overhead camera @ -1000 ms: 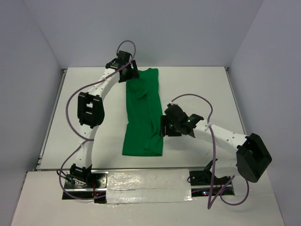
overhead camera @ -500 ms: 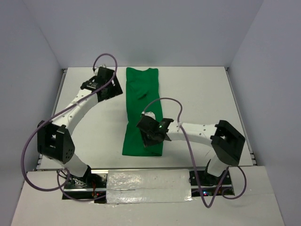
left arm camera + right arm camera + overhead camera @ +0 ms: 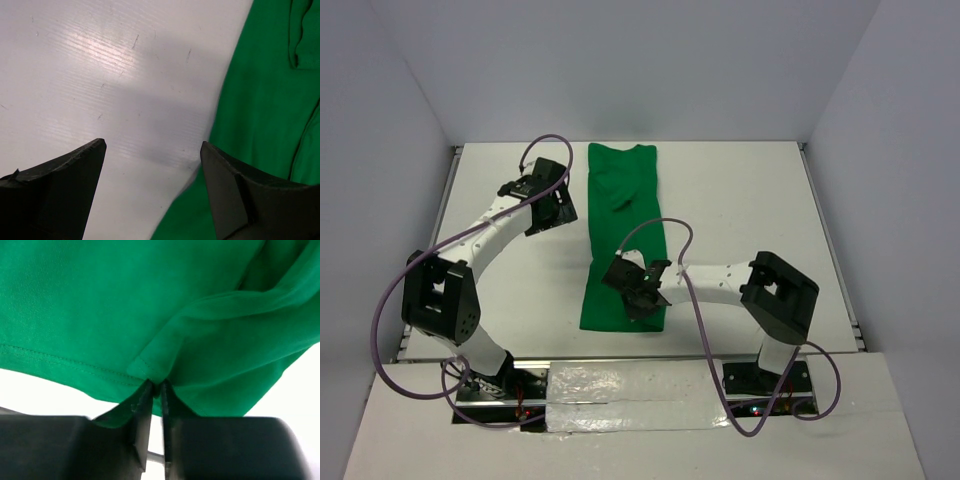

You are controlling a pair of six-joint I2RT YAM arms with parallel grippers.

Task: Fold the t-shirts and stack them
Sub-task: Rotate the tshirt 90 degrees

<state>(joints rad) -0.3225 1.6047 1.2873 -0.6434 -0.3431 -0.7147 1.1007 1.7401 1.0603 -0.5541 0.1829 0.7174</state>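
Since a second ago, the right gripper (image 3: 638,292) is moving from beside the green t-shirt (image 3: 625,225) onto its near hem, while the left gripper (image 3: 556,203) is backing off the collar to hover over the bare table (image 3: 750,190). The shirt is lying as a long strip down the table's middle (collar far, hem near). An adjustment of the hem seems to be starting, and the next move is likely letting the hem go. In the wrist view, the right jaws are pinching nearly closed on a hem fold. The left jaws are standing wide, holding nothing.
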